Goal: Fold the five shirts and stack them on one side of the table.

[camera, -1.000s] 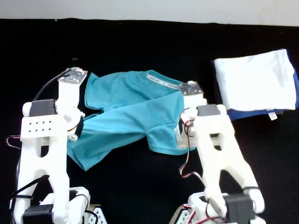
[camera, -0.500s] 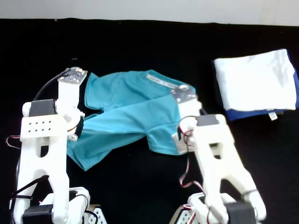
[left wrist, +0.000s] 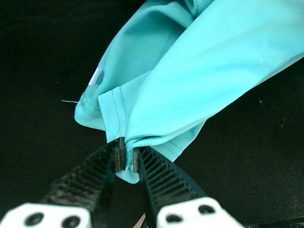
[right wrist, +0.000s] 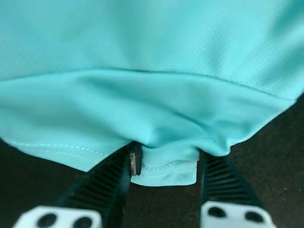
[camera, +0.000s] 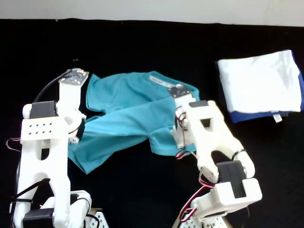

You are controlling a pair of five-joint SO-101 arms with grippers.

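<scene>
A white shirt [camera: 261,80] is lying, folded, on a blue shirt [camera: 251,115] at one side of the surface [camera: 142,47]. The teal shirt [camera: 133,114] is being held mid-surface, loosely doubled: the left tool [left wrist: 127,160] clamped on its hem, the right tool [right wrist: 166,164] spread around another edge. Whether more are being hidden in the stack cannot be told.
</scene>
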